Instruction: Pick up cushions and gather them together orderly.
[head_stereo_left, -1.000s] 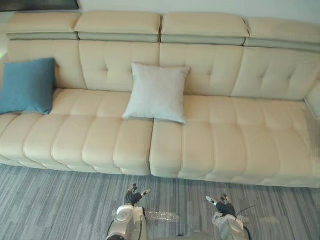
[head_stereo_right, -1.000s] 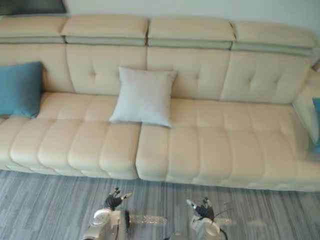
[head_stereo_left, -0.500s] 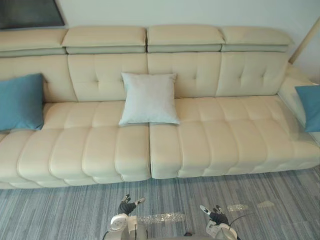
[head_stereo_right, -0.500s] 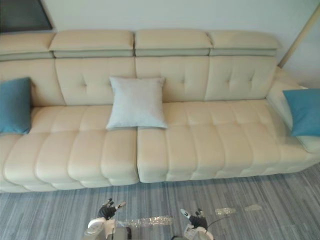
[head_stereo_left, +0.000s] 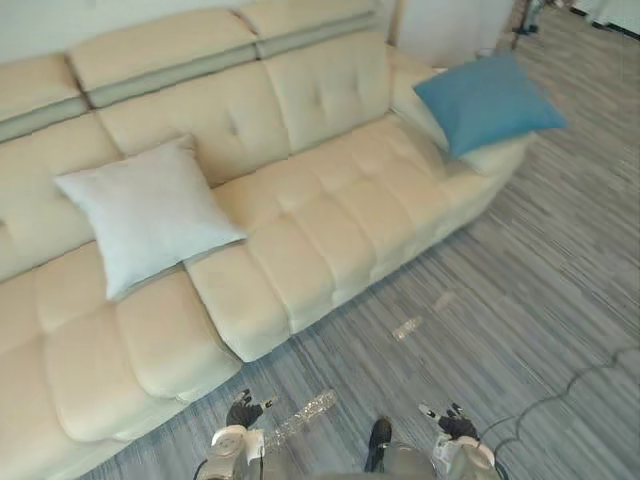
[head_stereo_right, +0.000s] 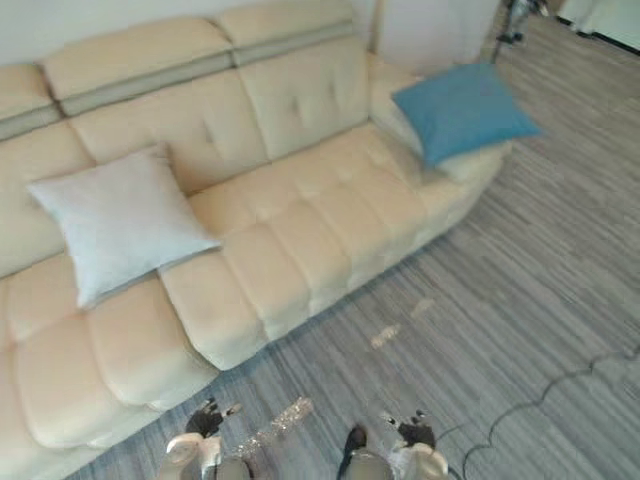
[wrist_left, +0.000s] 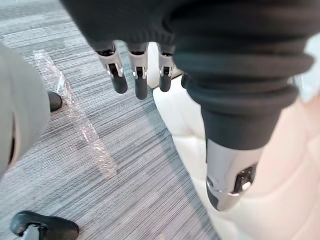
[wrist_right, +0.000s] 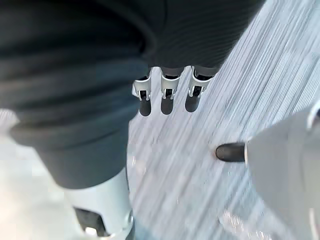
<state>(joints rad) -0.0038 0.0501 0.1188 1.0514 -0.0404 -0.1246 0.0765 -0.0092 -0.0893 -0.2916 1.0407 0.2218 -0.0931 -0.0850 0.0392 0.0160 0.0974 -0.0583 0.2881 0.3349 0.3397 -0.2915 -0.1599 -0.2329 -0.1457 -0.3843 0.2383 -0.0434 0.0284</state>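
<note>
My left hand (head_stereo_left: 243, 411) hangs low over the grey striped carpet (head_stereo_left: 530, 290) in front of a long cream tufted leather sofa (head_stereo_left: 330, 215), its fingers (wrist_left: 140, 84) loosely extended and holding nothing. My right hand (head_stereo_left: 455, 423) hangs at the same height on the other side, well clear of the sofa, its fingers (wrist_right: 167, 97) likewise straight and spread, with nothing in its grasp.

Neither cushion is in hand. The pale grey square fabric cushion (head_stereo_left: 145, 212) stands on the seat towards the sofa's left, tipped back against the buttoned backrest, one lower corner reaching the split between the two seat sections. The blue square fabric cushion (head_stereo_left: 487, 100) lies at the far right end of the sofa, resting tilted on top of the arm there, one corner jutting past the sofa's edge above the carpet. The two cushions are well apart, with a bare run of cream seat panels between them, and both are far from my hands.

A strip of clear crinkled plastic wrapping (head_stereo_left: 300, 415) lies on the carpet just beside my left hand, between it and my right. Seen from the left wrist, the same strip (wrist_left: 80, 122) stretches across the carpet past my fingertips, and the sofa's rounded cream front edge (wrist_left: 187, 132) sits close by on the hand's thumb side. From the right wrist, my fingers point down at bare striped carpet (wrist_right: 175, 165).
</note>
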